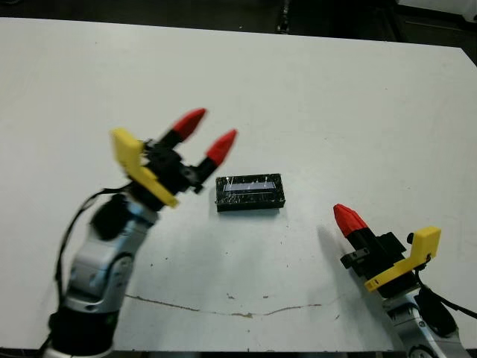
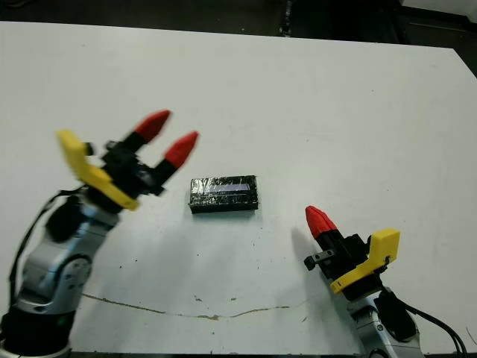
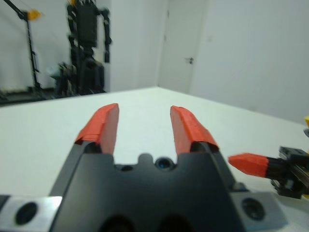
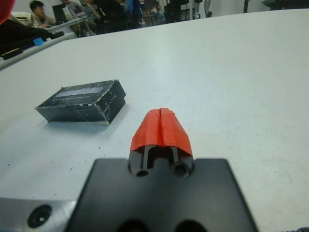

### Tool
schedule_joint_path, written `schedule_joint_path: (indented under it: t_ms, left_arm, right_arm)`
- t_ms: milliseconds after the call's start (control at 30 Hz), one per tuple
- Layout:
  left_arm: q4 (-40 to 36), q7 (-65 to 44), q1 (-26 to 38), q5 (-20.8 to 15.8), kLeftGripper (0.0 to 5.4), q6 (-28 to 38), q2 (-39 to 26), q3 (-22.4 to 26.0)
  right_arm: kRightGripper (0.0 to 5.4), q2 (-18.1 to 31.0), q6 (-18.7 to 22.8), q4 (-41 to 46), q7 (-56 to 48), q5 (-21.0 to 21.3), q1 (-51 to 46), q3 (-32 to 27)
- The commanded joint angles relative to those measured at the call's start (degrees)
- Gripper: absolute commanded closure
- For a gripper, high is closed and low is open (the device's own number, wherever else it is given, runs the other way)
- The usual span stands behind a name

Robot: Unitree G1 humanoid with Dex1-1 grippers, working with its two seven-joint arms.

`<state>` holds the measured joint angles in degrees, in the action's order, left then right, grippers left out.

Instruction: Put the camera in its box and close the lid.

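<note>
The lid [image 1: 250, 192] sits flat on the box near the centre of the head views, on the white desk [image 1: 335, 112], so the box looks closed; no camera lies loose, presumably inside. Little seems left. The left gripper [image 1: 207, 134], at centre left, has its jaws spread and empty. The right gripper [image 1: 349, 218], at lower right, has its jaws pressed together, empty.
</note>
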<state>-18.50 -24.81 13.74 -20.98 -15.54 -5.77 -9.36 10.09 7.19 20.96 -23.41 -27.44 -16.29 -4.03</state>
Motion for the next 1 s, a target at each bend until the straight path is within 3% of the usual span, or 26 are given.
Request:
schedule_joint_path:
  t_ms: [33, 500, 733, 1000]
  left_arm:
    - [2.19, 2.32, 0.32, 2.58, 3.35, -3.08, 1.14, -2.88]
    - [6.06, 9.10, -0.38, 4.61, 5.39, -23.24, 4.28, -8.78]
    - [9.53, 10.80, 0.13, 5.75, 5.39, -31.33, 2.91, -10.05]
    - [14.26, 9.50, 1.63, 3.48, 5.39, -35.90, 3.65, -8.83]
  right_arm:
    - [5.40, -0.55, 1.46, 1.09, 1.84, 0.24, -0.94, -0.06]
    - [5.40, -2.38, 5.53, 3.14, 5.75, -1.45, -1.21, -0.16]
    - [5.40, -2.50, 5.94, 3.50, 6.90, -1.11, -1.50, -0.22]
    - [5.40, -2.61, 6.56, 3.91, 7.37, -1.14, -1.68, -0.14]
